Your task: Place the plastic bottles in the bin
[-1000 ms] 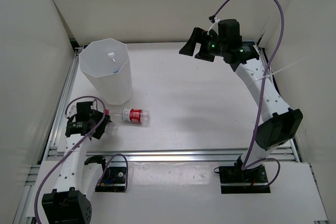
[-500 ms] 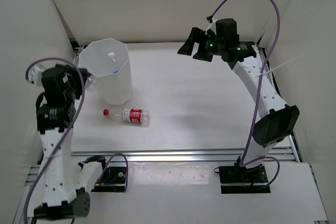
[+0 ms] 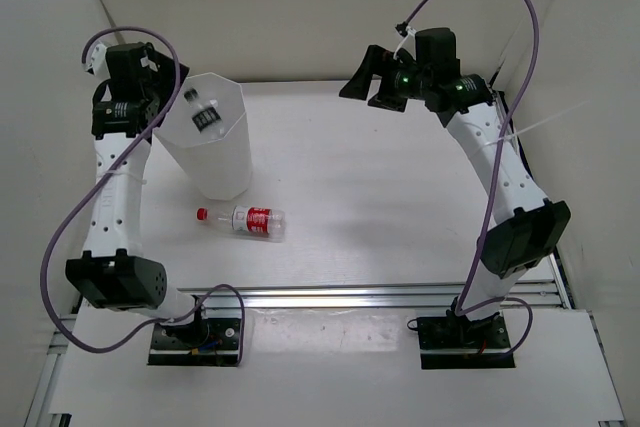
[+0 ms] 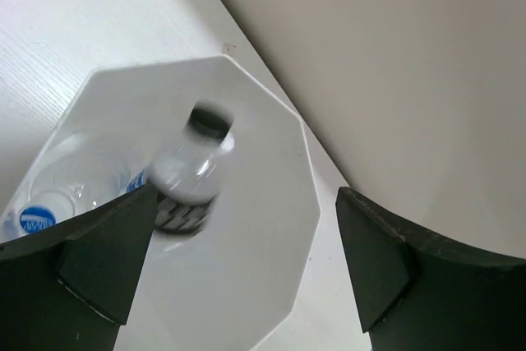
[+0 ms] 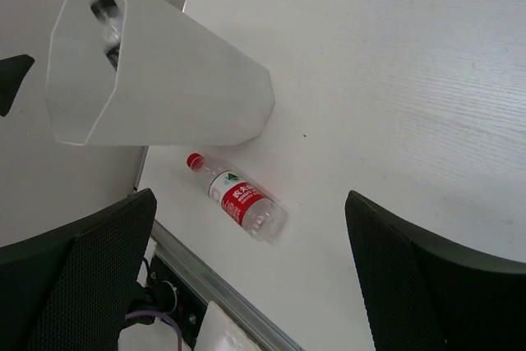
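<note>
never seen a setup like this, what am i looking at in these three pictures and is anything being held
These are two robot arms bolted to a table, each ending in a two-finger claw. The wide picture comes from a fixed camera above them. The other two come from cameras on the wrists, so the dark shapes at their edges belong to the claws. The left claw is open above the white bin; a short dark-labelled bottle, blurred, seems to be falling in. A blue-labelled bottle lies at the bin's bottom. A red-capped bottle lies on the table beside the bin. The right claw is open, empty, raised at the far side.
</note>
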Controlling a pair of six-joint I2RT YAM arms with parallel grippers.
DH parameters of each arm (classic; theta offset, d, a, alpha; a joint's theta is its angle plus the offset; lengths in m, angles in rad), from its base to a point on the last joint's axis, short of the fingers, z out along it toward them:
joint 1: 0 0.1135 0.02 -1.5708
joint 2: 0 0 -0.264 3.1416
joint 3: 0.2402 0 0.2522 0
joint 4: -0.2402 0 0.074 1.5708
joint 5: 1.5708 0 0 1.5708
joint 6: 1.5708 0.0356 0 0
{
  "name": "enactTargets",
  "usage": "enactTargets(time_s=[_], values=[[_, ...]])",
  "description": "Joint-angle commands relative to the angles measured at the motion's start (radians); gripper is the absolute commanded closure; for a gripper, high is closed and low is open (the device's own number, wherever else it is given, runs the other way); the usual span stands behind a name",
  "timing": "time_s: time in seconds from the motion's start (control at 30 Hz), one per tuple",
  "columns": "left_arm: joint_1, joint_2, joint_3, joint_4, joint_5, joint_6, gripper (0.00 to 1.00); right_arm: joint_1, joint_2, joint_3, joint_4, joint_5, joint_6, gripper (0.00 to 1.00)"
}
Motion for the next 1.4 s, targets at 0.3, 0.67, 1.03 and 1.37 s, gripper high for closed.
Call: enactTargets(time_s=[0.3, 0.67, 1.03, 1.37], values=[[-0.011, -0.508, -0.395, 0.065, 0.147, -0.020, 0.00, -0.064, -0.086, -0.066, -0.005, -0.010, -0.025, 0.01], [-0.011, -0.926, -1.125, 0.203, 0.364, -0.241, 0.00, -0.064, -0.043, -0.048, -0.005, -0.049, -0.006, 0.01], [0.009, -0.777, -1.347, 0.448, 0.475, -0.332, 0.00, -0.064, -0.052, -0.075, -0.005, -0.058, 0.003, 0.01], [0.018, -0.539, -1.344, 0.544, 0.473, -0.272, 0.00, -0.092, -0.061, -0.075, -0.005, -0.058, -0.015, 0.01]])
